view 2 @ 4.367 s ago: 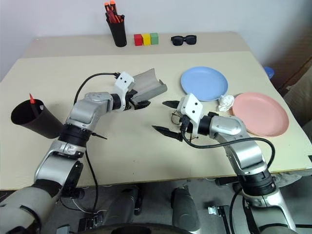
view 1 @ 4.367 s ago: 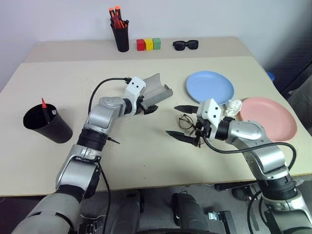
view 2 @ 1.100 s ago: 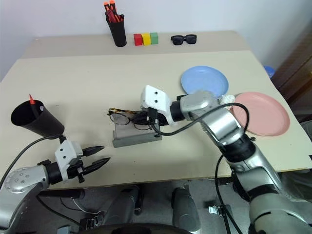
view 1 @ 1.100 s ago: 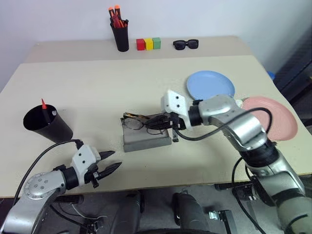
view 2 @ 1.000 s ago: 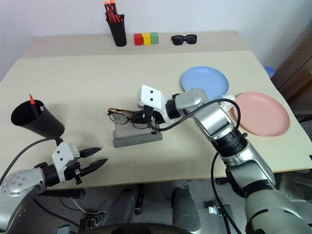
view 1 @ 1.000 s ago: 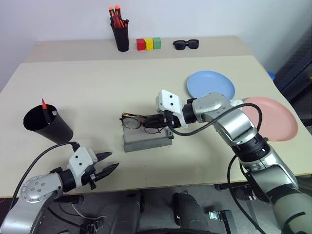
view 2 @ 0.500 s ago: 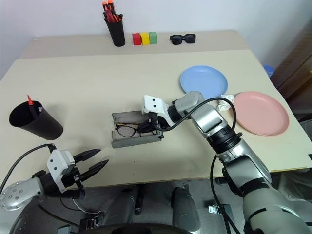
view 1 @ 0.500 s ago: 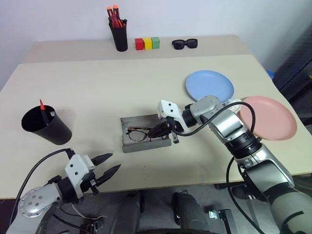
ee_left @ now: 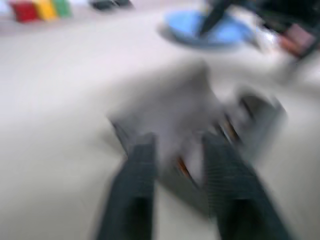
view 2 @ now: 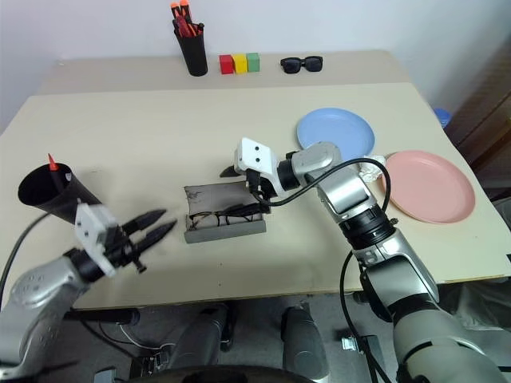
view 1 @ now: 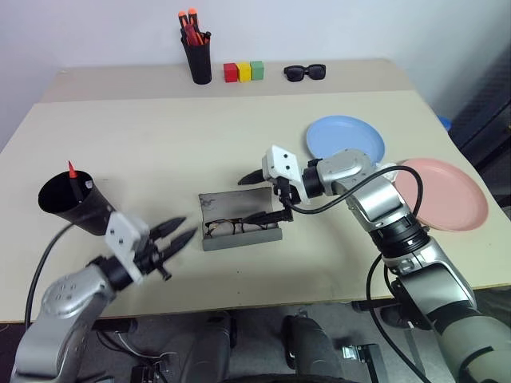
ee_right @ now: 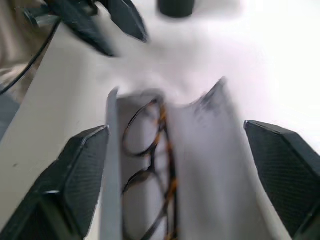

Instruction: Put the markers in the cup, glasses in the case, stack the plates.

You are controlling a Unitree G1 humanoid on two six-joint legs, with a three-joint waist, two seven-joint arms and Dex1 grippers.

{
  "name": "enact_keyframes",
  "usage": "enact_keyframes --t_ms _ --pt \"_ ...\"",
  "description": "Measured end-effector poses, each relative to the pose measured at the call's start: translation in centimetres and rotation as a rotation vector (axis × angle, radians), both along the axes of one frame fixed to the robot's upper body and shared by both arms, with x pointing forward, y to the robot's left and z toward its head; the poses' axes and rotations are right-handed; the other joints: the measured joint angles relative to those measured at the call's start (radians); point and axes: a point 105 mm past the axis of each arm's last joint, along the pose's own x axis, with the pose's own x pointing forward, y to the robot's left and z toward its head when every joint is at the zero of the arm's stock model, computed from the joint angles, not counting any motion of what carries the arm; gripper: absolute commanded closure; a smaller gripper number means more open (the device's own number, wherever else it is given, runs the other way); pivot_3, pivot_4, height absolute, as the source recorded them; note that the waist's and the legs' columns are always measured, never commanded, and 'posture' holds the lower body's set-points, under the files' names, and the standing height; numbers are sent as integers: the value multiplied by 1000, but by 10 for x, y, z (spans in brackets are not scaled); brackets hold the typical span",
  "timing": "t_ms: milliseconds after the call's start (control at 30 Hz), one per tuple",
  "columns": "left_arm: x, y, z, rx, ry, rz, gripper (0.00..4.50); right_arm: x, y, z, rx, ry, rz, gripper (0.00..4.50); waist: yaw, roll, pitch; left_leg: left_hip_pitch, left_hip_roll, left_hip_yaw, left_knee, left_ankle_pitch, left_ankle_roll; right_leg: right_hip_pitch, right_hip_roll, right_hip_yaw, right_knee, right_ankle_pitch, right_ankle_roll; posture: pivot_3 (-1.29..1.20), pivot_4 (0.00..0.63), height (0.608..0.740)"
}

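Observation:
The grey case (view 1: 239,241) lies open at the table's middle, and the wire-frame glasses (view 1: 227,227) lie inside it, also seen close up as glasses (ee_right: 150,165). My right gripper (view 1: 257,197) hovers just right of the case, open and empty, one finger over the far rim and one near the front. To the case's left my left gripper (view 1: 177,232) points at it, fingers a little apart, holding nothing. At the left edge the black cup (view 1: 76,206) holds a red marker (view 1: 72,169). The blue plate (view 1: 345,141) and pink plate (view 1: 443,193) lie apart on the right.
A tall black pen holder (view 1: 197,57) with orange-tipped pens, three coloured blocks (view 1: 243,72) and black sunglasses (view 1: 304,73) line the far edge. A crumpled white scrap (view 1: 389,169) sits between the plates.
My right gripper has opened and let go of the glasses, which now rest in the case. My left arm has risen and swung toward the case.

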Motion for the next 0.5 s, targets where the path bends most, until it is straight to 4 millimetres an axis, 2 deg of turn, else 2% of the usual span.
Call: enact_keyframes --t_ms 67,133,233,300,367,433,500 --pt "16 -5 8 -3 10 26 4430 -4 -5 3 26 -24 -17 0 0 0 0 1 -1 0 1 0 0 0 0 0 3 0 1 0 150 740" --pt "46 -19 21 -14 17 51 4430 -10 -15 -1 47 -21 -60 0 22 -1 1 0 -4 0 4 1 -1 1 2 -3 7 0 2 0 150 740" --pt "78 -34 38 0 49 95 4430 -21 -18 -3 72 -23 -85 0 20 -1 0 1 -4 0 4 1 -2 2 2 -2 8 0 2 0 150 740" --pt "97 -47 38 -22 140 102 4430 -23 -30 -6 73 -37 -150 0 22 -1 0 1 -4 -1 4 2 -2 2 3 -2 9 0 2 0 150 740" --pt "113 -53 32 -34 259 123 4430 -27 -42 -17 62 -26 -221 0 22 -1 0 1 -4 -1 4 2 -2 2 3 -2 9 -1 3 0 150 740" --pt "121 -54 25 -34 335 135 4430 -30 -51 -27 45 -7 -269 0 13 -1 0 1 -4 -1 4 2 -2 1 3 -2 9 -1 3 0 150 740" --pt "125 -57 19 -26 406 126 4430 -33 -59 -28 44 -16 -305 0 4 -2 1 1 -3 -2 3 2 -2 1 4 -2 10 -1 3 0 150 740"
